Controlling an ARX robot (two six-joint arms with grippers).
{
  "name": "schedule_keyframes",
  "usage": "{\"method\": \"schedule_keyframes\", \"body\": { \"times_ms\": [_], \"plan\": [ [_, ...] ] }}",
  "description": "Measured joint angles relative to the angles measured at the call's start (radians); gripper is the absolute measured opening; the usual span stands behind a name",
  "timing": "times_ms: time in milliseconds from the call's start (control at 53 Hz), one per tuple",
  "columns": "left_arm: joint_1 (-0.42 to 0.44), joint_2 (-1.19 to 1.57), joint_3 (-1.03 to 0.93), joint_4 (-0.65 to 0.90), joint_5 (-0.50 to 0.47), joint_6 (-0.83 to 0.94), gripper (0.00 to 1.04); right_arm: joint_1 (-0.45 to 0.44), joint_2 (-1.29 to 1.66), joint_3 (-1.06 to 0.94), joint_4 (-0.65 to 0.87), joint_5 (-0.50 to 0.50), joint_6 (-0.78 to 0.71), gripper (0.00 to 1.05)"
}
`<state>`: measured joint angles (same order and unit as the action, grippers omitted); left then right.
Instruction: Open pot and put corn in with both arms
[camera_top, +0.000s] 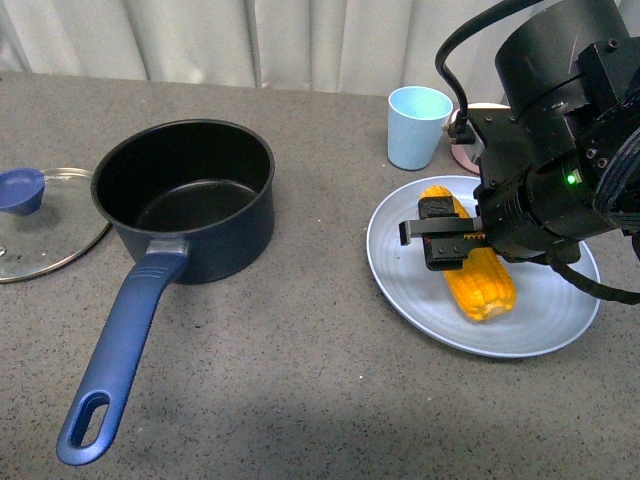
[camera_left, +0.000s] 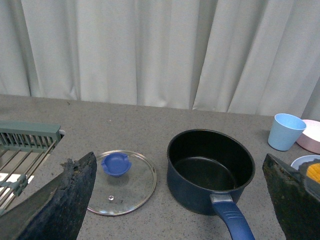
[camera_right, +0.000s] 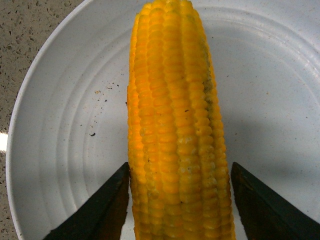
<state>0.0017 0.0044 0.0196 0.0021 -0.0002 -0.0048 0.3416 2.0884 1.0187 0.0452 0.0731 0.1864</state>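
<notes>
2 fingers of the right tool flank the corn on the pale blue plate, touching its sides. The uncovered pot sits well apart on the grey worktop, its glass lid lying just beside it. The left tool is spread wide, holding nothing.

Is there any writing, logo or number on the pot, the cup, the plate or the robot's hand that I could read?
None can be read in any view.
Pot, glass lid, blue cup, plate: plain, no print visible.
Right hand around the corn: no label visible; only a small green light, not text.
</notes>
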Motion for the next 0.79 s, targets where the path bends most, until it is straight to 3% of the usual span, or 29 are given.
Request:
{"method": "schedule_keyframes", "body": {
  "times_ms": [113, 321, 491, 623, 792],
  "plan": [
    [0.0, 0.0, 0.0, 0.0, 0.0, 0.0, 0.98, 0.0, 0.0, 0.002, -0.006, -0.009, 0.006, 0.38],
    [0.0, 0.0, 0.0, 0.0, 0.0, 0.0, 0.98, -0.009, -0.018, -0.008, -0.006, -0.061, 0.026, 0.22],
    [0.0, 0.0, 0.0, 0.0, 0.0, 0.0, 0.98, -0.023, -0.1, -0.042, 0.011, -0.162, 0.072, 0.17],
    [0.0, 0.0, 0.0, 0.0, 0.0, 0.0, 0.98, -0.031, -0.18, -0.029, 0.038, -0.309, 0.172, 0.14],
    [0.0, 0.0, 0.0, 0.0, 0.0, 0.0, 0.98, 0.022, -0.145, 0.078, 0.079, -0.446, 0.313, 0.13]
  ]
}}
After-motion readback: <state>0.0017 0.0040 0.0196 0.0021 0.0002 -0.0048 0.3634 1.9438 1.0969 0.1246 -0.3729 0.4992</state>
